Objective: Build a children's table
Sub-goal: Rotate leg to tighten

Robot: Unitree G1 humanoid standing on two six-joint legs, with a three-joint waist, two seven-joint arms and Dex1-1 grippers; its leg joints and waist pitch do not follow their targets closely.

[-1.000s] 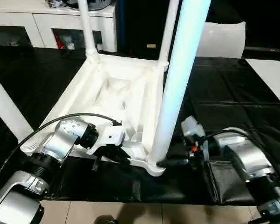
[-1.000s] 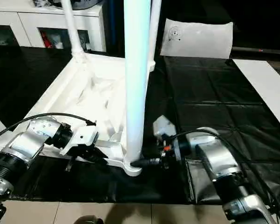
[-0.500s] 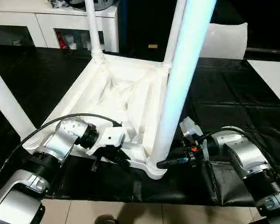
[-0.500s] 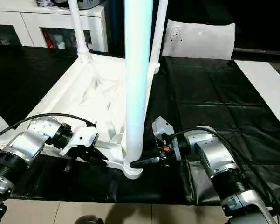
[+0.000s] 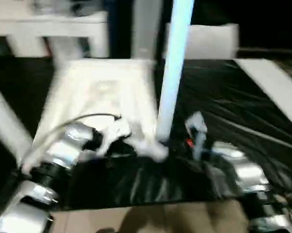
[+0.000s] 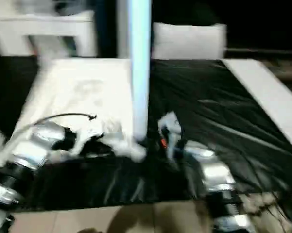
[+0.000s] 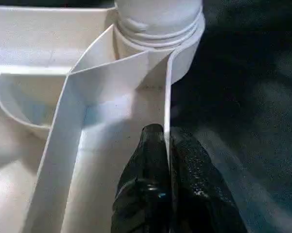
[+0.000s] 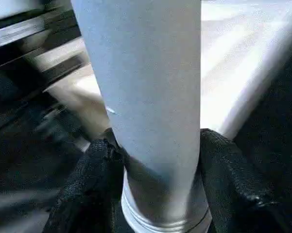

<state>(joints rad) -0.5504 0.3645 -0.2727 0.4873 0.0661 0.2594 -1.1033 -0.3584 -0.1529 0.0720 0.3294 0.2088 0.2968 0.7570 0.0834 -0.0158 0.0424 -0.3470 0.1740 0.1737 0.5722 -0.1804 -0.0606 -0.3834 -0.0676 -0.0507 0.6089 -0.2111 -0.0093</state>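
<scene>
The children's table (image 5: 102, 92) is lying upside down on the black-covered surface (image 5: 243, 111), its ribbed underside facing up and its legs pointing upward. The step in hand looks to be seating the near leg (image 5: 172, 77) in its round corner socket (image 7: 184, 36) at the corner closest to the robot.

The left gripper (image 7: 165, 145) is pinching the thin side wall of the tabletop just beside that socket, one black finger on each face of the wall, jaws pressed nearly together on the plastic. The right gripper (image 8: 153, 160) is clasping the near leg low down, just above the socket, with a finger (image 8: 90, 174) on each side of the tube (the fingers are touching the leg's flanks in the right wrist view).

The next move, as a judgement, calls for the left gripper holding the top steady while the right presses or twists the leg fully home, keeping the tube upright so it does not bind or lever the light plastic top off the surface. Whether the leg is already seated to its full depth cannot be told.

Counted: one tabletop; one leg plainly seen at the near corner, a second leg (image 5: 7, 126) crossing the left edge of the head view, and pale upright shapes at the far corners that are too smeared to count with confidence. Two grippers, both engaged on the table.
</scene>
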